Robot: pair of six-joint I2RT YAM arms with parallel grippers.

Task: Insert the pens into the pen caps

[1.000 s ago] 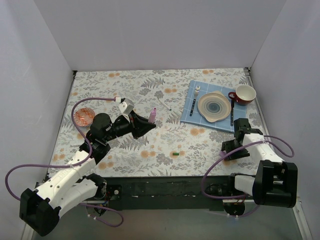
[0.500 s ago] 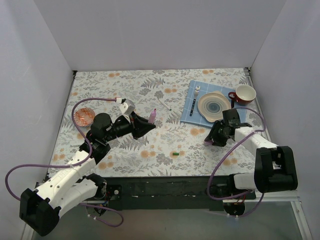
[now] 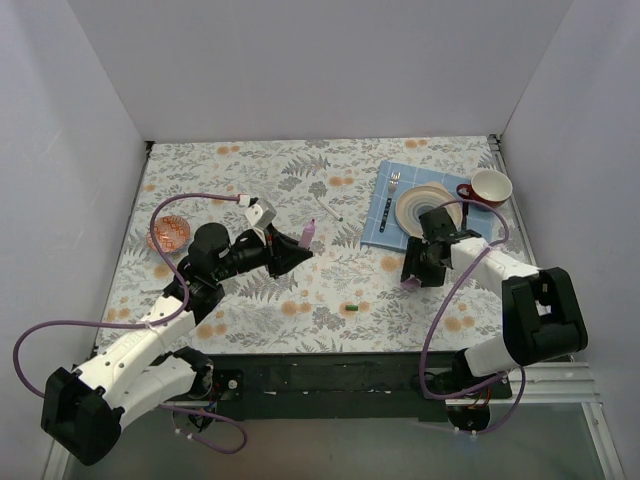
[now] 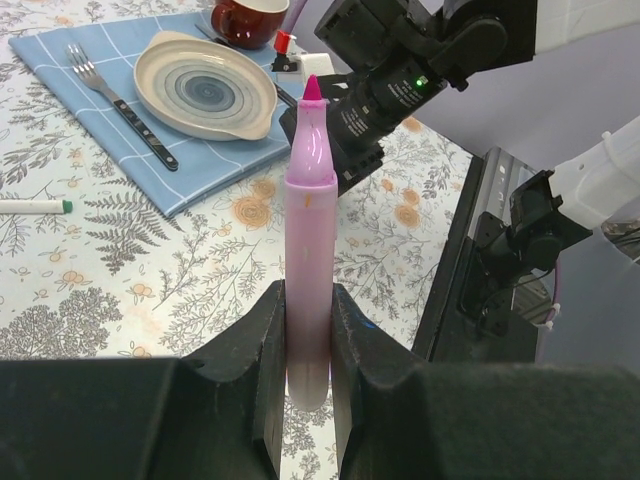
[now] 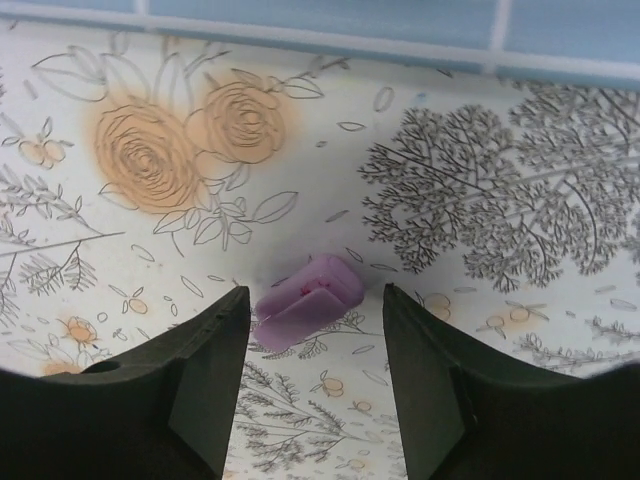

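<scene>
Floral table (image 3: 300, 170): blue cloth (image 3: 374, 228), green cap (image 3: 352, 307), lilac cap (image 5: 305, 300), whitish pen (image 3: 328, 209).

- pink pen (image 4: 307, 250): lower end visible between left fingers (image 4: 262, 370).
- white pen (image 4: 35, 206): cut off at picture's left edge.
- mug (image 4: 248, 18): top cropped.
- lilac cap (image 3: 409, 285): from above, mostly hidden by right gripper (image 3: 414, 276).

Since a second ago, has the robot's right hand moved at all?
Yes. The right hand swung left along the near edge of the blue cloth, from near its right corner to about its middle, above the lilac pen cap.
</scene>
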